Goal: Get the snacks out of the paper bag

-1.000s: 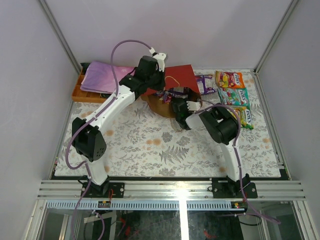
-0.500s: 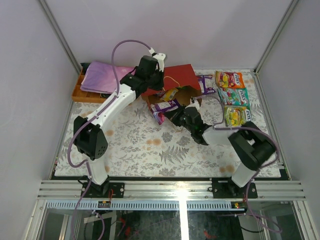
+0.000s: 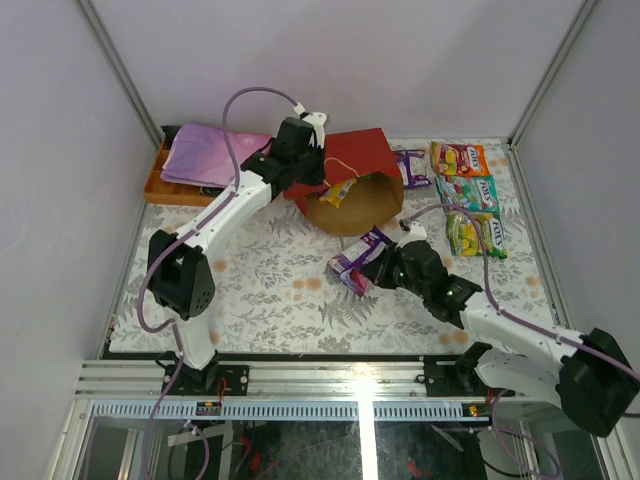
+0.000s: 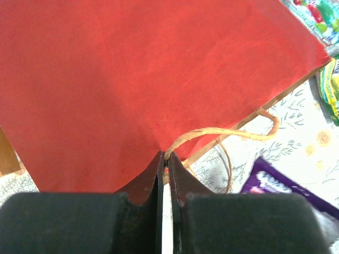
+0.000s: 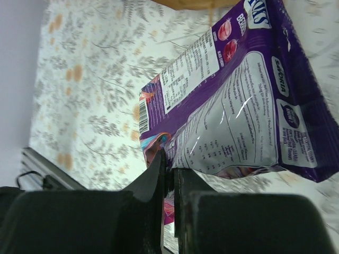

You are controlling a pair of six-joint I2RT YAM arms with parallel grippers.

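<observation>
The red paper bag [image 3: 358,152] lies tipped at the back of the table, its brown mouth [image 3: 358,207] facing the near side. My left gripper [image 3: 303,170] is shut on the bag's beige handle [image 4: 222,132], with the red side [image 4: 143,74] filling the left wrist view. A yellow-orange packet [image 3: 340,190] shows in the mouth. My right gripper [image 3: 378,268] is shut on the edge of a purple snack packet [image 3: 356,264] [image 5: 238,100], holding it over the mat in front of the bag. Orange [image 3: 458,158], green [image 3: 472,190] and yellow [image 3: 476,232] candy packs lie to the right.
Another purple packet [image 3: 410,166] lies beside the bag's right side. An orange tray [image 3: 155,182] with a pink-purple folded cloth [image 3: 205,152] stands at the back left. Metal frame posts and walls close in the floral mat [image 3: 260,290].
My right arm has drawn back from the bag's mouth toward the near side, bringing the purple packet out over the mat. The left gripper has kept its hold at the bag.
</observation>
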